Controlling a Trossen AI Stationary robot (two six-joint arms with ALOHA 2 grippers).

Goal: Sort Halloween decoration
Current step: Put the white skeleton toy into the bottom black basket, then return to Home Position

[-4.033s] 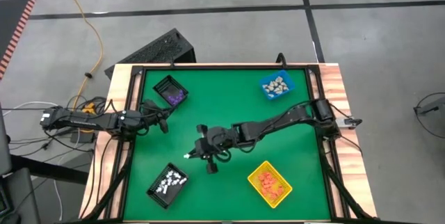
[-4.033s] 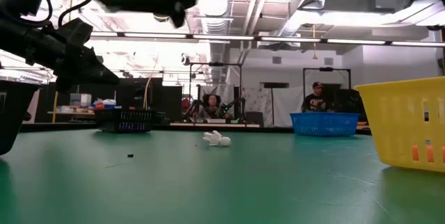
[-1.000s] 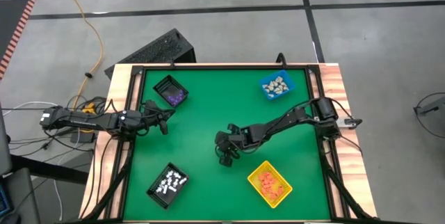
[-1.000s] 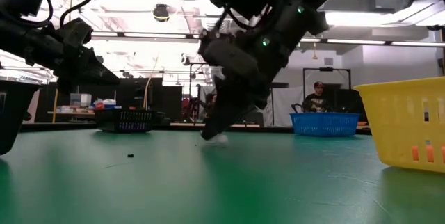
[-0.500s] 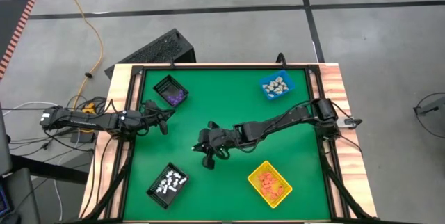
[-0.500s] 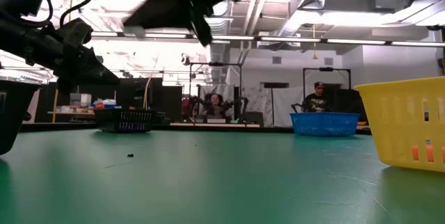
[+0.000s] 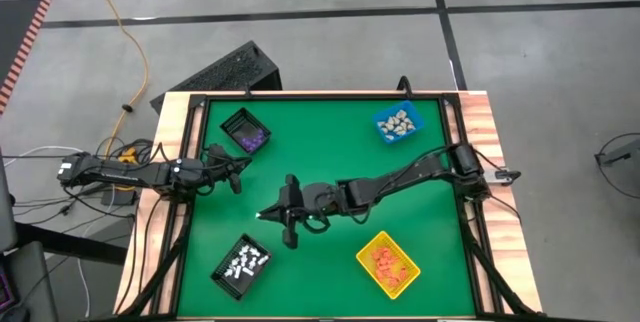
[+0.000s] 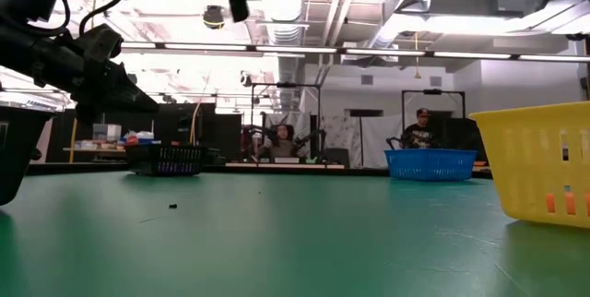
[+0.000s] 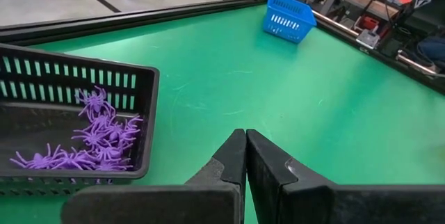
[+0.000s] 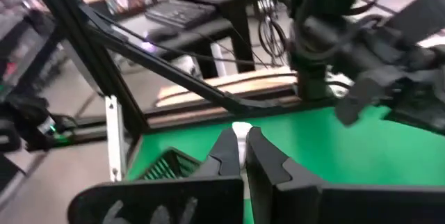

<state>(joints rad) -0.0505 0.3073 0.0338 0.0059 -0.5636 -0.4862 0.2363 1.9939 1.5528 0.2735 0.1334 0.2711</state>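
Right gripper (image 7: pixel 268 214) hangs above the middle of the green table (image 7: pixel 330 152), a little toward the left edge, with its fingers (image 10: pixel 224 149) pinched narrowly on a small white figure (image 10: pixel 240 129) that shows between their tips in the right wrist view. From the low view the cloth beneath is bare of loose pieces, so this looks like the carrying step of the sort: a white piece lifted and on its way to a bin.

Sorted pieces already lie in four bins: white ones in the black bin (image 7: pixel 241 263) near the front left corner, purple spiders (image 9: pixel 90 137) in the black bin (image 7: pixel 245 130) at the back left corner, beige ones in the blue bin (image 7: pixel 398 122) at the back right, and orange ones in the yellow bin (image 7: pixel 388 263) at the front right.

Next, the arm should probably travel on toward the front left bin, stop over it and spread its fingers.

Left gripper (image 9: pixel 245 158) waits at the left edge beside the spider bin, fingers closed together and empty.
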